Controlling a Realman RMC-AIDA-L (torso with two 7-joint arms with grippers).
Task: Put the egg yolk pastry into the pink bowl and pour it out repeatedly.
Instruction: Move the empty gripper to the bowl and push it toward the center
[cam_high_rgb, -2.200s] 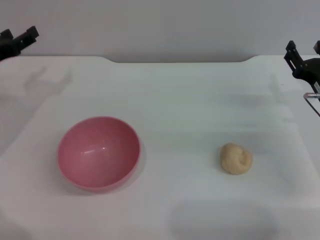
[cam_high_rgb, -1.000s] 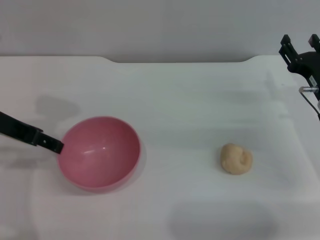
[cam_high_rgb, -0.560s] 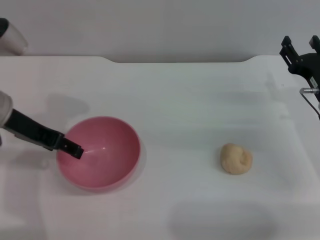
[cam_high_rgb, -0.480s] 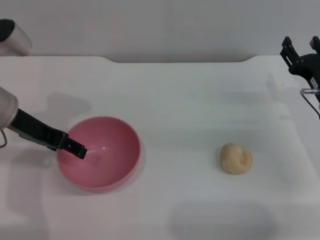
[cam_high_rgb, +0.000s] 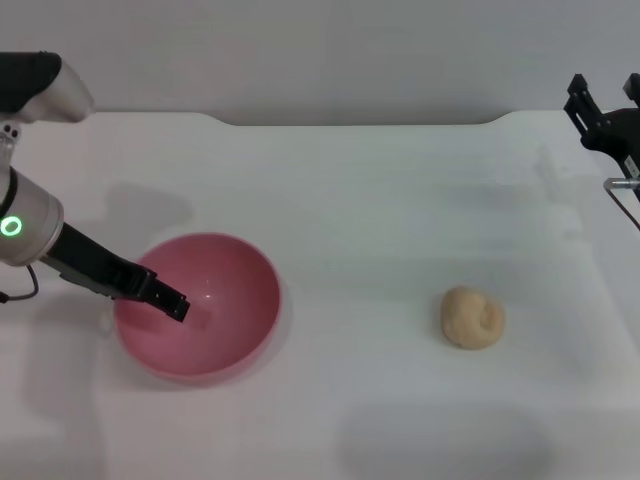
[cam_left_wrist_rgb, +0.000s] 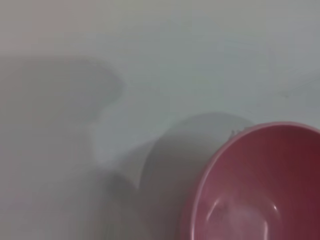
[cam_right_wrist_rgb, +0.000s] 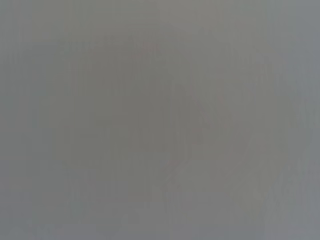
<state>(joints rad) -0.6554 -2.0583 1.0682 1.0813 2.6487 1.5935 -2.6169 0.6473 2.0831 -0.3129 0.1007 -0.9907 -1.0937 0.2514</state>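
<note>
**Left arm brought in over the bowl's rim**

Against the view a couple of seconds back, when both arms were held at the far corners, the left gripper (cam_high_rgb: 172, 305) is now reached in from the left side, and its dark tip is seen over the near-left rim of the pink bowl (cam_high_rgb: 215, 300), dipping inside the wall. Whether the jaws are spread around the rim or pressed together cannot be told; only one dark finger is made out in the head view, and none in the left wrist view, where just the bowl's edge and its shadow on the desk (cam_high_rgb: 380, 200) are shown.

The bowl is unmoved and upright, and nothing is seen inside it. The pastry (cam_high_rgb: 472, 317) is also unmoved on the desk, well apart from the bowl on the right side, and untouched. The right gripper (cam_high_rgb: 607, 108) is parked at the far right edge, its jaws apparently spread and holding nothing.

It is judged that the bowl is about to be gripped by its rim, while the pastry is not yet placed inside.
</note>
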